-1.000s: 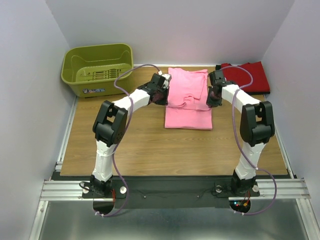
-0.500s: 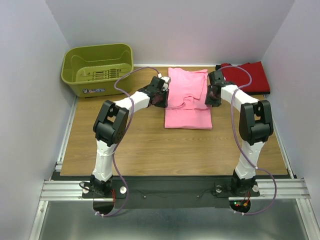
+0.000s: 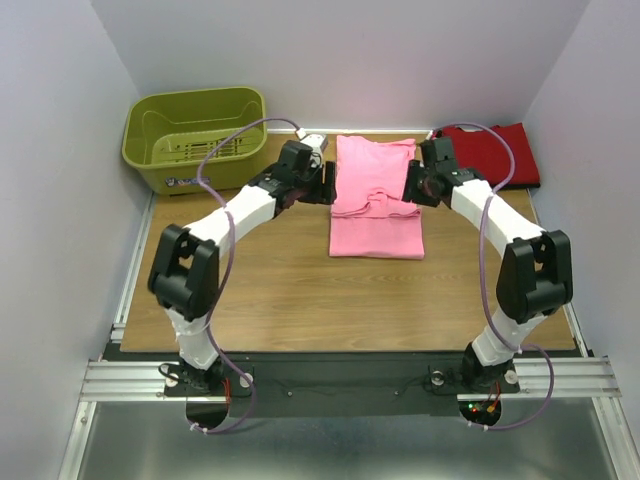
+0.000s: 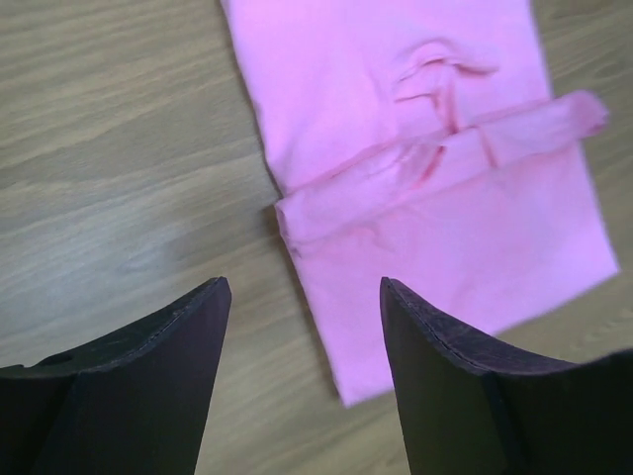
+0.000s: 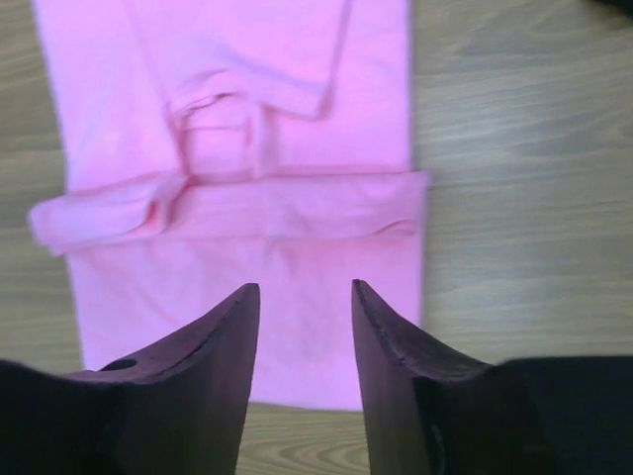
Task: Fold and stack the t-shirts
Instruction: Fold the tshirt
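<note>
The pink t-shirt [image 3: 377, 200] lies flat in the middle of the table, its far half laid out behind the near half with a rumpled fold edge across it. My left gripper [image 3: 327, 187] hovers open by its left edge. In the left wrist view the shirt [image 4: 425, 148] lies ahead and the open gripper [image 4: 305, 287] holds nothing. My right gripper [image 3: 411, 186] hovers open at the right edge, and in its own view the gripper [image 5: 307, 289] is empty above the pink shirt [image 5: 247, 119]. The red t-shirt [image 3: 497, 150] lies folded at the back right.
An olive-green basket [image 3: 195, 135] stands at the back left corner. White walls close in the table on three sides. A sliver of black [image 5: 615, 5] shows at the top right corner of the right wrist view. Bare wood [image 3: 280, 290] lies in front of the pink shirt.
Both grippers went from shut to open, letting go of the pink shirt, and drew slightly outward and up. The left arm's elbow swung left and the right arm's elbow swung right.
</note>
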You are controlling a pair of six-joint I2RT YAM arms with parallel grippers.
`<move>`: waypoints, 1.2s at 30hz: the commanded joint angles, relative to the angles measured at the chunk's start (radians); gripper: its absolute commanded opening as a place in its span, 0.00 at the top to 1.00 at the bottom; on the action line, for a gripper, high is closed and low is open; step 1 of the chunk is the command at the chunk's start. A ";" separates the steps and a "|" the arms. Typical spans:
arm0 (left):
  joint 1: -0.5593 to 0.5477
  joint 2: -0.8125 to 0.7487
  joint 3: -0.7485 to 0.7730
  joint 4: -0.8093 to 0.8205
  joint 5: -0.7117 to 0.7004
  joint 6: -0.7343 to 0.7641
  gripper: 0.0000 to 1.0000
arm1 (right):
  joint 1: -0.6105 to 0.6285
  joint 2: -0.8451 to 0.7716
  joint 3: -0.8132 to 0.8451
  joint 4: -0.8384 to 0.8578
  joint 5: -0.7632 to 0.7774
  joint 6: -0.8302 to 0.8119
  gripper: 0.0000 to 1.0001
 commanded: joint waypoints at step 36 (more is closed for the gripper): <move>-0.003 -0.604 -0.629 0.169 -0.274 0.017 0.28 | -0.017 0.362 0.371 0.148 0.046 -0.008 0.54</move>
